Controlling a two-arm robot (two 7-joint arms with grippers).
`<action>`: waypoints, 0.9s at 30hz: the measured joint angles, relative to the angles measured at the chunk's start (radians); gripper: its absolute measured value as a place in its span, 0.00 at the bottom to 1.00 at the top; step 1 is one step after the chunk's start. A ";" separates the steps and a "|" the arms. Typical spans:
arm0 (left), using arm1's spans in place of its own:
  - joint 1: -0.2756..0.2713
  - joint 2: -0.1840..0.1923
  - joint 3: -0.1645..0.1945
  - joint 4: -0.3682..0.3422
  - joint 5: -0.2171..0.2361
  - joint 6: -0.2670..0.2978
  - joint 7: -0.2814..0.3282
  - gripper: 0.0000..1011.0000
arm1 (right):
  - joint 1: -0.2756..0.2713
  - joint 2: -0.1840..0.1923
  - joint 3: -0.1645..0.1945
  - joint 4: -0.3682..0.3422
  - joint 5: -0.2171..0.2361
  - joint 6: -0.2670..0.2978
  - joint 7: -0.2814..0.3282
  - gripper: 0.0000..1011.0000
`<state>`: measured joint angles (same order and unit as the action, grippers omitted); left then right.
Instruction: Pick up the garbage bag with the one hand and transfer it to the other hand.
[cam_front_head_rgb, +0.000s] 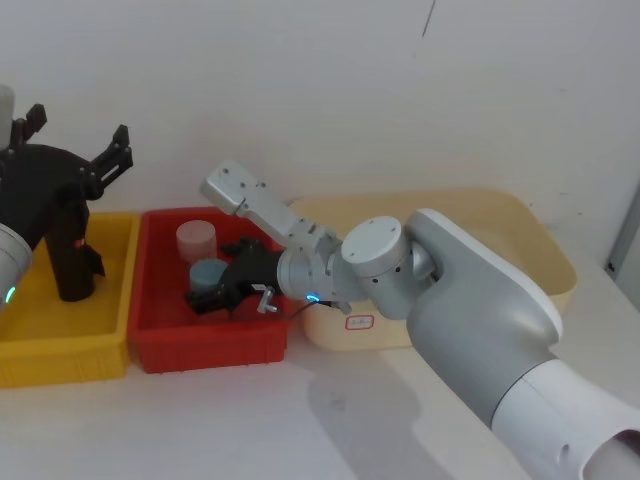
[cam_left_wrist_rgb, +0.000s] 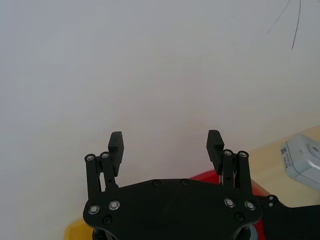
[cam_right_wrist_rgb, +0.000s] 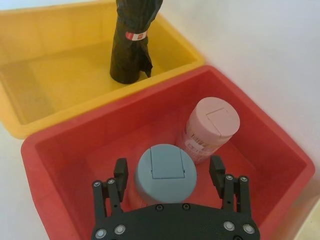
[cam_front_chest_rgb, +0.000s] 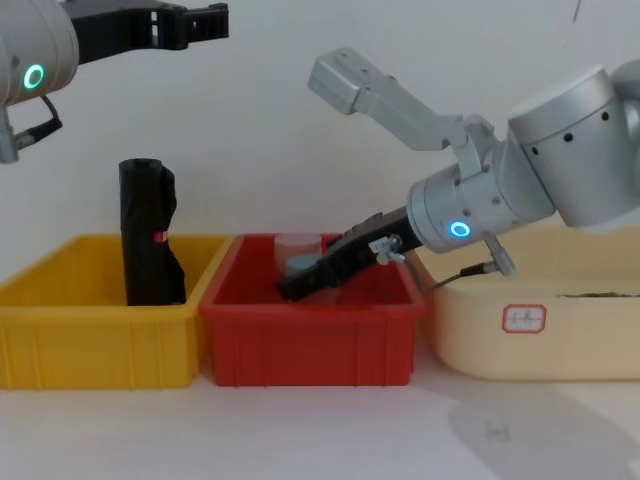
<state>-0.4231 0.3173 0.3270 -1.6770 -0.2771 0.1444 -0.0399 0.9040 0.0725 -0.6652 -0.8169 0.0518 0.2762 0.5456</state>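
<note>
The garbage bag, a black roll with a small red-orange mark, stands upright in the yellow bin. My left gripper, on the green-ringed arm, is raised high above that bin, open and empty; it appears too in the head view and chest view. On the blue-ringed arm, my right gripper reaches down into the red bin. It is open, with a finger on either side of a blue-grey lidded canister.
A pink lidded canister stands beside the blue-grey one in the red bin. A cream tub sits to the right of the red bin, under my right arm. The three containers stand in a row against a white wall.
</note>
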 joint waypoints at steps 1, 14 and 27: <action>0.000 0.000 0.000 0.000 0.000 0.000 0.000 0.99 | 0.001 -0.001 0.000 0.003 0.000 0.000 0.001 0.99; 0.000 0.000 0.000 0.000 0.000 0.000 0.000 0.99 | -0.007 -0.005 0.028 0.012 0.015 -0.015 0.027 0.76; 0.000 0.000 0.000 0.000 0.000 0.000 0.000 0.99 | -0.037 -0.002 0.084 -0.069 0.079 0.000 0.031 0.68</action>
<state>-0.4231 0.3174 0.3269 -1.6770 -0.2771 0.1445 -0.0399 0.8667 0.0709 -0.5813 -0.8858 0.1303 0.2762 0.5765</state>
